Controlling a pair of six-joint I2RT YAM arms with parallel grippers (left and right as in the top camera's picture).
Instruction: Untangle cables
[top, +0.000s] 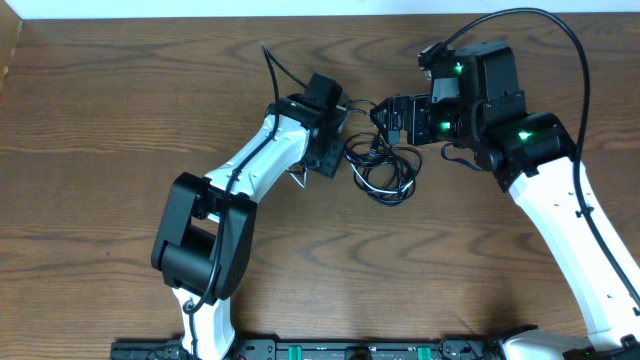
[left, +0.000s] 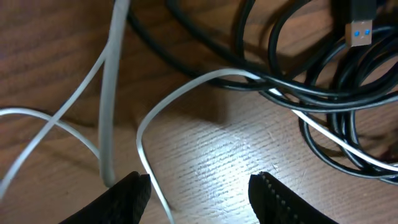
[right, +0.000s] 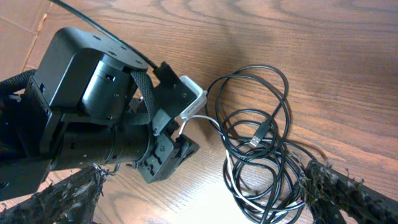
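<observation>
Left gripper (left: 199, 182) spread wide, pinching nothing, one white strand (left: 107, 93) lying beside one finger (left: 127, 198). Just right of that gripper, flat on the table (top: 100, 150): the cables (top: 386, 176), a loose black-and-white tangle. Farther right of it, across the tangle: right gripper (right: 202, 175), jaws likewise spread apart, empty

Left arm (top: 250, 160) stretches forward, elbow bent. Left gripper (left: 199, 199) points down, fingers (left: 127, 196) parted. Right arm (top: 565, 230) angles inward. Right gripper (right: 205, 199) is spread wide, facing the left wrist (right: 87, 93) just ahead of it.
</observation>
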